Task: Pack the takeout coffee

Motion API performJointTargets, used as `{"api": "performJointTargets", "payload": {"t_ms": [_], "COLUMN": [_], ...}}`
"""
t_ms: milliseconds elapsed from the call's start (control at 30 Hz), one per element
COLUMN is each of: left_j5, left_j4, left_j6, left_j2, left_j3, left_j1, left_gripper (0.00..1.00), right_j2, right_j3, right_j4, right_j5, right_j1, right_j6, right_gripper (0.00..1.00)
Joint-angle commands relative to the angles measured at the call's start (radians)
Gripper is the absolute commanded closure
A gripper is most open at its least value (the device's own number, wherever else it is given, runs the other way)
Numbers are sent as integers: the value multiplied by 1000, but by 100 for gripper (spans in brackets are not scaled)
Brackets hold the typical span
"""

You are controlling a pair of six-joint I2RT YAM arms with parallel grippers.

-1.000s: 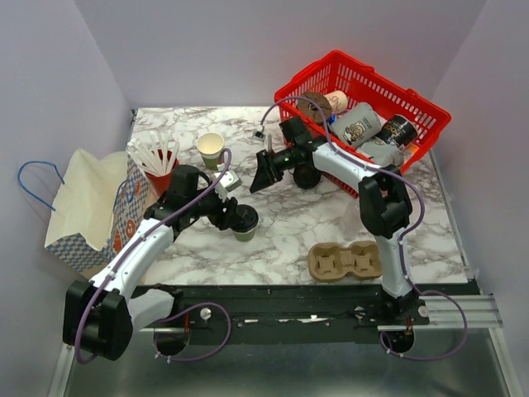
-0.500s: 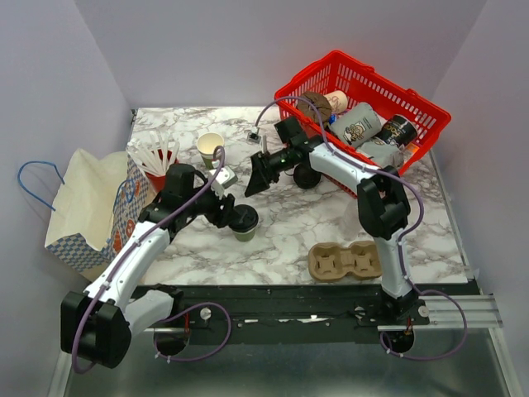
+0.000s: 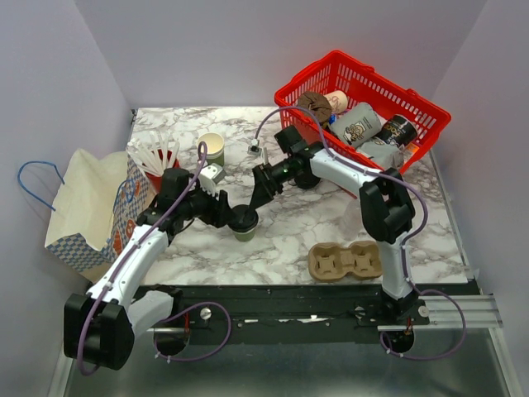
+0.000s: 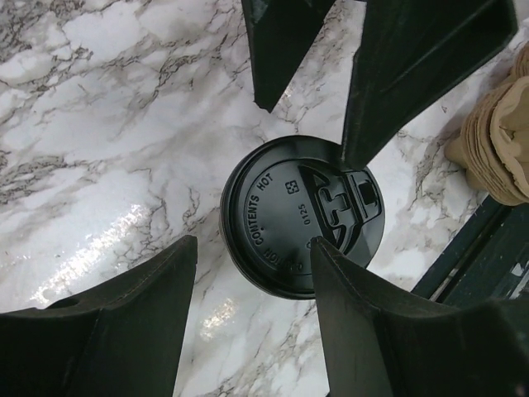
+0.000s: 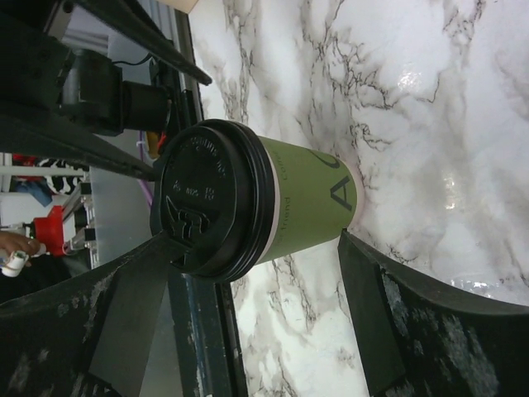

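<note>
The right gripper [image 5: 254, 241] spreads wide around the takeout coffee [image 5: 281, 203], gripping nothing; for the left gripper [image 4: 254, 241] we cannot tell. 1 finger touching first may tip it.

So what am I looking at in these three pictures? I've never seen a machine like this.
Two robot arms are bolted at the near edge of a marble table. One picture looks down from above; the other two come from cameras on each wrist. On the table: a green lidded cup, an open paper cup, a red cup of sticks, a cardboard carrier, a red basket and, at the left, a paper bag. The right end effector stands open around the lidded cup; the left end effector stands open at its lid. Neither seems to grip it.
</note>
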Motion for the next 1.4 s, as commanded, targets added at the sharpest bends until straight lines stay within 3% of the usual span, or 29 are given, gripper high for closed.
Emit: {"api": "performJointTargets", "payload": {"t_ms": [0, 767, 1367], "left_j5": [-17, 20, 11], "left_j4": [34, 67, 38], "left_j6": [-63, -80, -65], "left_j2": [-15, -18, -17], "left_j3": [-30, -59, -33], "left_j1": [20, 32, 50], "left_gripper": [34, 34, 35], "right_j2": [-44, -13, -18], "right_j3": [-30, -40, -58], "right_j4": [-23, 22, -38], "right_j5": [-36, -4, 76], "right_j1": [10, 32, 41], "right_j6": [-26, 75, 24], "right_gripper": [9, 10, 12]}}
